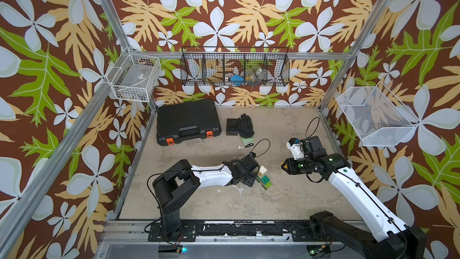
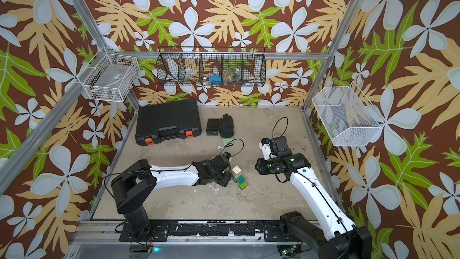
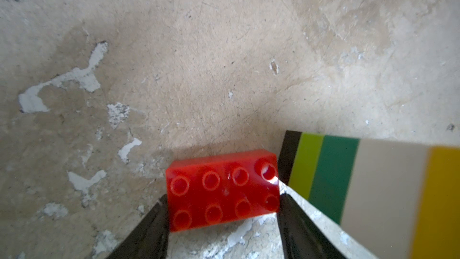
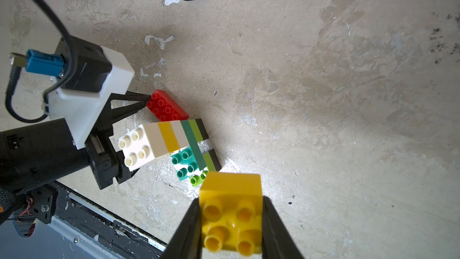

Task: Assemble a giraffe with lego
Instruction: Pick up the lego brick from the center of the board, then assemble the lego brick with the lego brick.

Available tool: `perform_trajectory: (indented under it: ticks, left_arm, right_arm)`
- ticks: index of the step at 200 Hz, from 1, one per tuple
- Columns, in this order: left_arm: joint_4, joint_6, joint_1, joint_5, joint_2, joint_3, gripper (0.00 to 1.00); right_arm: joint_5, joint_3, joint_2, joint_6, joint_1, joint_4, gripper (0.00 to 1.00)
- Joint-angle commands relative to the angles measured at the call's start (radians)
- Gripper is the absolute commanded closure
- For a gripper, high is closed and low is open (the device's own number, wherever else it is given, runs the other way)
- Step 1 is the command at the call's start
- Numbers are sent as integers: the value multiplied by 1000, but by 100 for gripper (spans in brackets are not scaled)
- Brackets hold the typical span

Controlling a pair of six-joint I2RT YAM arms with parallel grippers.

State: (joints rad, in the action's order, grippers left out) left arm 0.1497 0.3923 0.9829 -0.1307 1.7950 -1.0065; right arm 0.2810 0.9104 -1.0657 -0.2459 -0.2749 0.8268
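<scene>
Left hand, 9 o'clock of giraffe, pinches red brick, hidden in both top views; right hand pinches yellow brick.

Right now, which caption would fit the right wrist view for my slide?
Right jaws hold a yellow brick near the unfinished giraffe, while left jaws grip a red brick beside it.

You have bright, even light; glare dots the red brick, and the close brick stack blurs.
</scene>
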Motion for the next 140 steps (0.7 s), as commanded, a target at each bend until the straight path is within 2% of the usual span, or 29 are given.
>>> perform_trajectory:
  ticks: [1,42,70,99,140]
  left_arm:
    - [26,-10,-1,-31,-12,7,49]
    - [145,-48,-1,-135,-126,25,49]
    - [233,-96,-1,-159,-216,-3,50]
    - [316,-173,-1,-88,-269,-109,56]
    - [411,-266,-1,27,-248,-264,53]
  right_arm:
    - [2,-5,0,5,2,-9,78]
    - [15,-38,4,-23,4,-40,78]
    - [20,-54,4,-38,3,-60,78]
    - [20,-45,0,-36,4,-59,77]
    - [21,-42,-3,-44,3,-57,78]
